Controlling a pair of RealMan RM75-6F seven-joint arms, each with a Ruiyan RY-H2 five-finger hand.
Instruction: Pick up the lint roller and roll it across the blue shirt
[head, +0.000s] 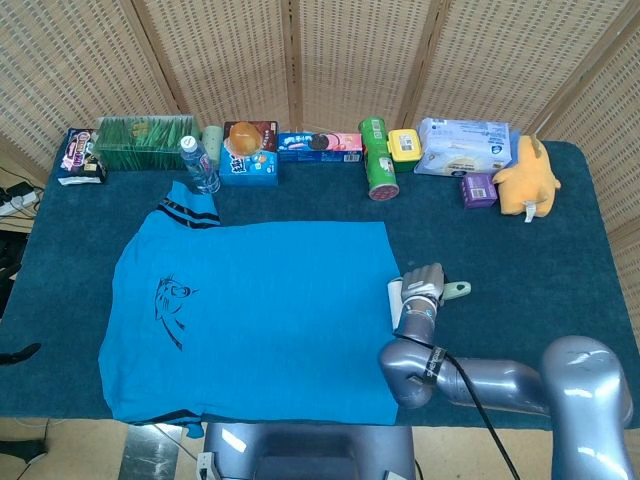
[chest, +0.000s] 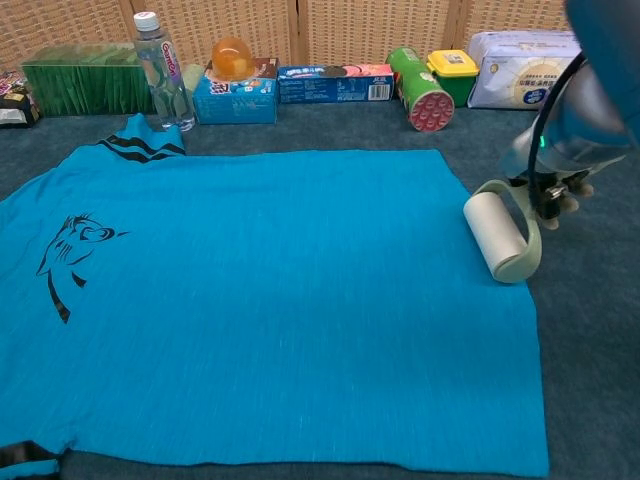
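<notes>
Lint roller (chest: 498, 234) sits at blue shirt's (chest: 250, 300) right edge, handle gripped by right hand (chest: 556, 196) (fingers wrapped, partly hidden); keep drum flat, press evenly, roll away from fingers.

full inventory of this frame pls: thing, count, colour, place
blue shirt: 1, blue with a black print, flat on the table centre-left
lint roller: 1, white roll on a pale green frame, at the shirt's right edge
water bottle: 1, clear, back row left
green box: 1, back left
cookie box: 1, blue and pink, back centre
green can: 1, lying, back centre
wipes pack: 1, white-blue, back right
plush toy: 1, yellow, far right
table: 1, dark teal cover
right hand: 1, grey, holds the roller's handle
</notes>
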